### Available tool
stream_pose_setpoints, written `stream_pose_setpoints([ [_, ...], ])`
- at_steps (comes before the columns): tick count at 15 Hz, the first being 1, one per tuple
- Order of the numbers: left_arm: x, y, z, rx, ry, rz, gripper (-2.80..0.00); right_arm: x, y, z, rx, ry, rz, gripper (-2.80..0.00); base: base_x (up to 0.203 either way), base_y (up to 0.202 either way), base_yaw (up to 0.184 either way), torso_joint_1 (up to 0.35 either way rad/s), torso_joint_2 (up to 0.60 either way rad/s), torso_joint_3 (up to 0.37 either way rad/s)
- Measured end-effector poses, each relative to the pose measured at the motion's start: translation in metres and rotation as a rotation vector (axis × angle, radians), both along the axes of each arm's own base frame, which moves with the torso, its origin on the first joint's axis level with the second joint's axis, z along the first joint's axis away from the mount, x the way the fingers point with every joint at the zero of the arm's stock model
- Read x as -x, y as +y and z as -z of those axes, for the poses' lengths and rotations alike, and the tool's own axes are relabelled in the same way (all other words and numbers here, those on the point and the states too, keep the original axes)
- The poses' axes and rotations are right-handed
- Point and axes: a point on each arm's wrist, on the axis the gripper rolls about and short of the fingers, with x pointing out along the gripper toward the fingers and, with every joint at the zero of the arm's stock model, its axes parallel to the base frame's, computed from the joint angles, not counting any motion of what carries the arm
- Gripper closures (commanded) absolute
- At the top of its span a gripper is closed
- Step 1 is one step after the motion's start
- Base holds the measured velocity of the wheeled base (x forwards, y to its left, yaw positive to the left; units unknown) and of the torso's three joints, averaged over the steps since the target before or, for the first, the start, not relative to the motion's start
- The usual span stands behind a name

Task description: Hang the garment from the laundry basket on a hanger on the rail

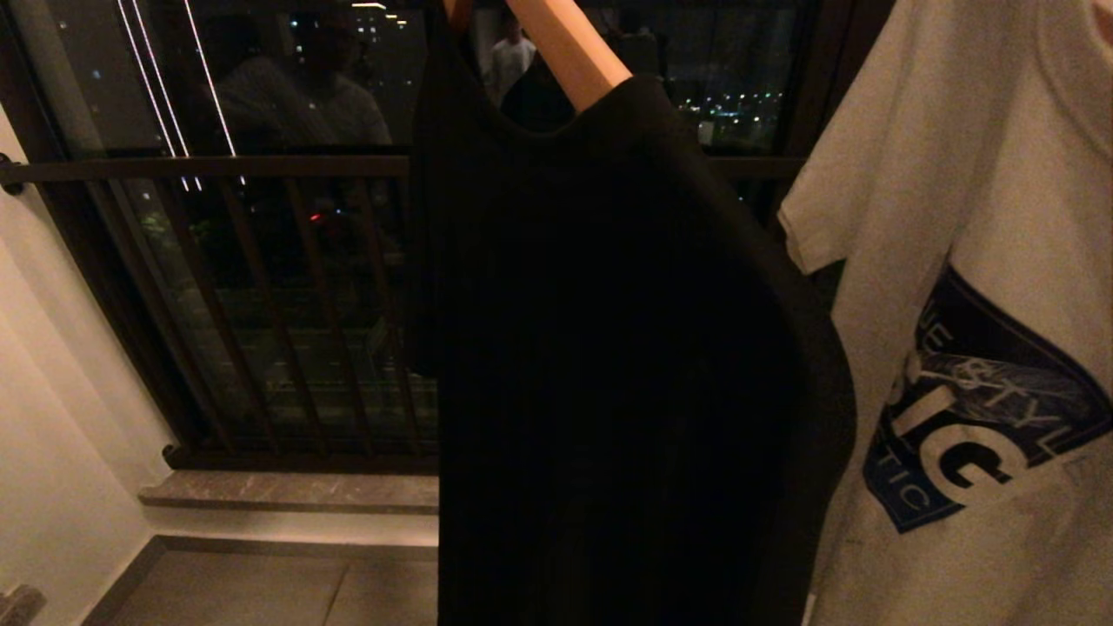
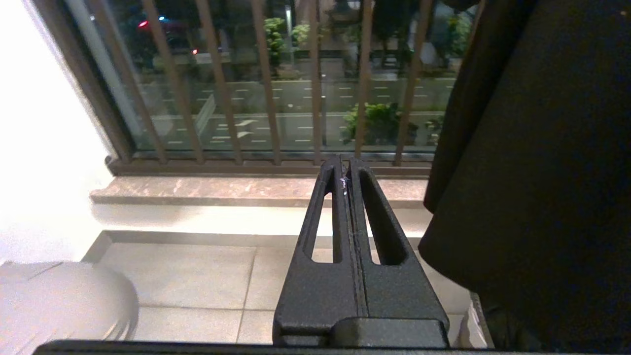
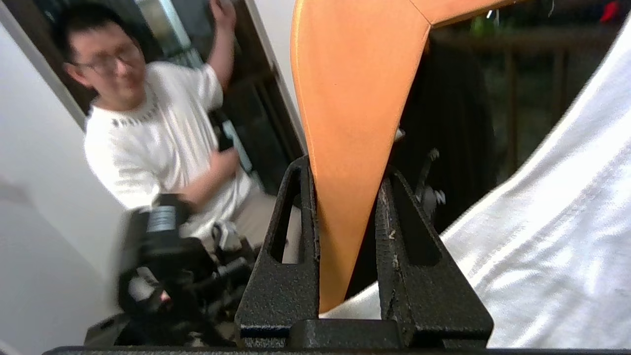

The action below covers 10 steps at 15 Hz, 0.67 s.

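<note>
Hanging: one black garment (image 1: 609, 348), two wooden hangers (image 3: 355, 123), one white T-shirt (image 1: 974, 261).

The left claw (image 2: 346, 170) is matte black with a grainy, powder-coated texture. Each of its two long tapered fingers (image 2: 323, 217) has a slim triangular slot cut through its length, and both rise from a blocky black base. The right claw (image 3: 345, 180) has the same build: black, rough-textured, slotted fingers (image 3: 291, 222), with pale scuffs and chipped paint along their inner edges.
</note>
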Motion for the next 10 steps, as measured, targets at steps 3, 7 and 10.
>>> stream_pose_setpoints([
  [3,0.000,0.000,0.000,0.000,0.000,0.000,0.00,-0.025,-0.011,-0.005,0.010,0.018,-0.019,0.00,0.000,0.000,0.000,0.000,0.00,0.000],
  [7,0.000,0.000,0.000,0.000,0.000,0.000,0.00,-0.054,-0.018,-0.003,0.034,-0.011,-0.119,0.00,0.000,0.000,0.000,0.000,0.00,0.000],
  [10,0.000,0.000,0.000,0.000,0.000,0.001,0.00,-0.069,-0.021,0.008,0.063,-0.033,-0.157,0.00,0.000,0.000,0.000,0.000,0.00,0.000],
])
